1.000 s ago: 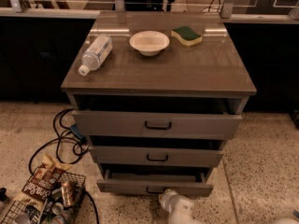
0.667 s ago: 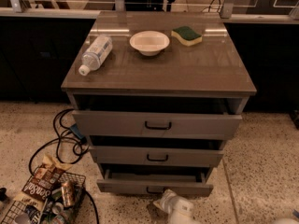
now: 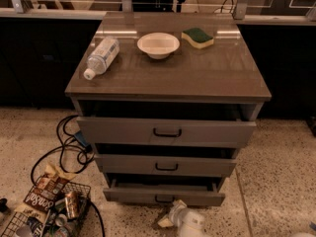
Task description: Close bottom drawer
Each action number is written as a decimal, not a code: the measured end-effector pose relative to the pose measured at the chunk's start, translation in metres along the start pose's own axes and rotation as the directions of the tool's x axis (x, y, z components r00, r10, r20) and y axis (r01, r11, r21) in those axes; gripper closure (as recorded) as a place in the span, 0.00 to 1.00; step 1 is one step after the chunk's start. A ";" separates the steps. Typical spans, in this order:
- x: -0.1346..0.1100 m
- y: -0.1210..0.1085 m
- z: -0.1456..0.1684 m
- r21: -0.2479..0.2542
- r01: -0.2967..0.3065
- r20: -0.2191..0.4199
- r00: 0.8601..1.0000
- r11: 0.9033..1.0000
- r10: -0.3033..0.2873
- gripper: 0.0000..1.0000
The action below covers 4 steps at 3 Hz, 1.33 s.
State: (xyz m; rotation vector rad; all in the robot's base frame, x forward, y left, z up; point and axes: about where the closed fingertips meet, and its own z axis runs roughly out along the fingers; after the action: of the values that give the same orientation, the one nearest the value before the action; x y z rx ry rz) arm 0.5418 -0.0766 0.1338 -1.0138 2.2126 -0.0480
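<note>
We see the cabinet (image 3: 197, 78) with all three drawers pulled out a bit. The bottom drawer (image 3: 197, 196) is the lowest one, partly open, just above the floor. The gripper (image 3: 172, 214) (white, tan tips) is low, right in front of that drawer's handle; it's spread wide. On the cabinet's surface, a bottle (image 3: 102, 56) lies by the left edge, with a bowl (image 3: 158, 45) and a sponge (image 3: 197, 37) near the back edge.
</note>
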 end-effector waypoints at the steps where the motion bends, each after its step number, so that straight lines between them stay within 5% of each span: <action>1: 0.000 0.000 0.000 0.000 0.000 0.000 1.000 1.000 0.000 0.18; 4: -0.009 -0.013 0.021 0.046 0.014 0.003 1.000 0.999 -0.014 0.95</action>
State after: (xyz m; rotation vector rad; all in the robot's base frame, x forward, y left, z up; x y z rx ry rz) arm 0.5666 -0.0745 0.1267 -1.0035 2.1918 -0.1034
